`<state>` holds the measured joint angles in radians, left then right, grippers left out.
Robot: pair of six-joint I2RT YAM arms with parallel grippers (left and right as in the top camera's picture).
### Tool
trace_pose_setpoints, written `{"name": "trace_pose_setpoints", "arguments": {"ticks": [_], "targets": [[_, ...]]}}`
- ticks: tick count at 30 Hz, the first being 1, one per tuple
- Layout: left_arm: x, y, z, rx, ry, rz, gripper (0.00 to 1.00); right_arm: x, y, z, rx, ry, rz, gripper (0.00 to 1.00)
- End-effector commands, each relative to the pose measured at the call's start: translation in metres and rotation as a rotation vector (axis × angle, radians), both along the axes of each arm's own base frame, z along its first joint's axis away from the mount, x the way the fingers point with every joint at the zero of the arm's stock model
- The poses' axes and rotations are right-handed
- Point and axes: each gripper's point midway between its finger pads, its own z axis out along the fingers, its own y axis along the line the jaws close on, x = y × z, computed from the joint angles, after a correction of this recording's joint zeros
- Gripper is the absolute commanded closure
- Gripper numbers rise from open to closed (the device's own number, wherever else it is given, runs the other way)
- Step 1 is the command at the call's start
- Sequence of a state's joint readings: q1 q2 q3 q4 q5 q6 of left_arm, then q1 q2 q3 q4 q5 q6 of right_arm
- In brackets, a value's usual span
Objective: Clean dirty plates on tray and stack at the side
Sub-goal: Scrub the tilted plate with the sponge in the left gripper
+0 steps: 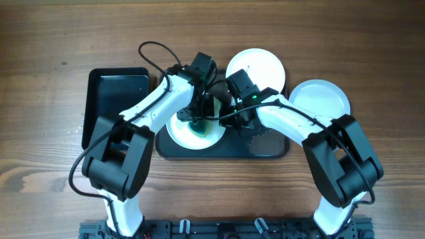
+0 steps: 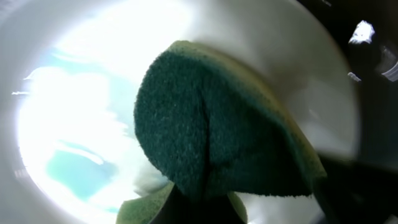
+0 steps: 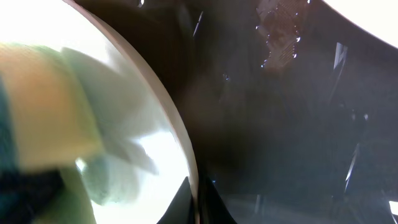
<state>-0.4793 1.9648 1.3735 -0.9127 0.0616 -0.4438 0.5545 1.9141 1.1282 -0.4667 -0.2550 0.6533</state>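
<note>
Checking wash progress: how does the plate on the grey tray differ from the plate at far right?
The tray plate lies on the grey tray; the far-right plate sits on the wooden table beside it. The tray plate carries a blue-green smear; the far-right plate looks clean white. A green sponge presses on the tray plate; the far-right plate's face is bare. Both are round, white, similar in size.

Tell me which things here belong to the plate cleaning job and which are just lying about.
For the job:
- smeared plate
- big grey tray under it
- green sponge rubbing it
- white plate beyond the tray
- white plate to the tray's right

Lying about:
- small black tray on the left
</note>
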Motion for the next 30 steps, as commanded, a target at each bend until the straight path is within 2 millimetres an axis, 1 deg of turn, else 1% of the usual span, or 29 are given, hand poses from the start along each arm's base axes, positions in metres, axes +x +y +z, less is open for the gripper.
{"name": "trace_pose_setpoints", "arguments": {"ticks": [1,3,7,11,12,13,14,15,16,18,19,20,24,26,28,30], "targets": [[0.020,0.042,0.001,0.209,-0.096,0.199,0.96,-0.002,0.000,-0.009,-0.014,0.023,0.002,0.96],[0.018,0.052,0.000,0.256,-0.108,0.248,0.96,-0.002,0.000,-0.009,-0.014,0.022,0.001,0.96],[-0.002,0.057,-0.018,0.267,-0.058,0.307,0.96,-0.002,0.000,-0.009,-0.013,0.022,0.003,0.96],[-0.028,0.050,-0.037,0.201,0.046,0.306,0.96,-0.012,0.010,-0.005,0.051,0.050,0.076,0.96],[-0.032,0.043,-0.041,0.158,0.075,0.285,0.96,-0.013,0.010,-0.005,0.060,0.059,0.080,0.96],[-0.036,0.028,-0.043,0.060,0.113,0.231,0.96,-0.014,0.010,-0.006,0.067,0.060,0.090,0.96],[-0.037,0.017,-0.043,-0.008,0.134,0.195,0.96,-0.015,0.011,-0.006,0.080,0.060,0.099,0.96],[-0.038,0.000,-0.040,-0.110,0.154,0.128,0.96,-0.015,0.011,-0.005,0.090,0.065,0.098,0.96],[-0.038,-0.010,-0.037,-0.169,0.160,0.086,0.96,-0.015,0.010,-0.005,0.093,0.067,0.096,0.96],[-0.040,-0.037,-0.028,-0.332,0.172,-0.022,0.96,-0.014,0.010,-0.005,0.102,0.067,0.103,0.96],[-0.040,-0.044,-0.024,-0.381,0.169,-0.053,0.96,-0.014,0.010,-0.004,0.104,0.064,0.109,0.96],[-0.038,-0.045,-0.024,-0.382,0.163,-0.055,0.96,-0.014,0.010,-0.004,0.105,0.064,0.110,0.96],[-0.021,-0.038,-0.023,-0.385,0.111,-0.032,0.96,-0.015,0.011,-0.004,0.111,0.065,0.118,0.96],[-0.006,-0.025,-0.016,-0.389,0.095,0.011,0.96,-0.017,0.011,-0.005,0.117,0.070,0.119,0.96],[0.008,-0.003,-0.013,-0.363,0.085,0.085,0.96,-0.018,0.010,-0.006,0.115,0.072,0.119,0.96],[0.018,0.034,-0.018,-0.258,0.069,0.163,0.96,-0.017,0.010,-0.006,0.116,0.071,0.119,0.96]]}}
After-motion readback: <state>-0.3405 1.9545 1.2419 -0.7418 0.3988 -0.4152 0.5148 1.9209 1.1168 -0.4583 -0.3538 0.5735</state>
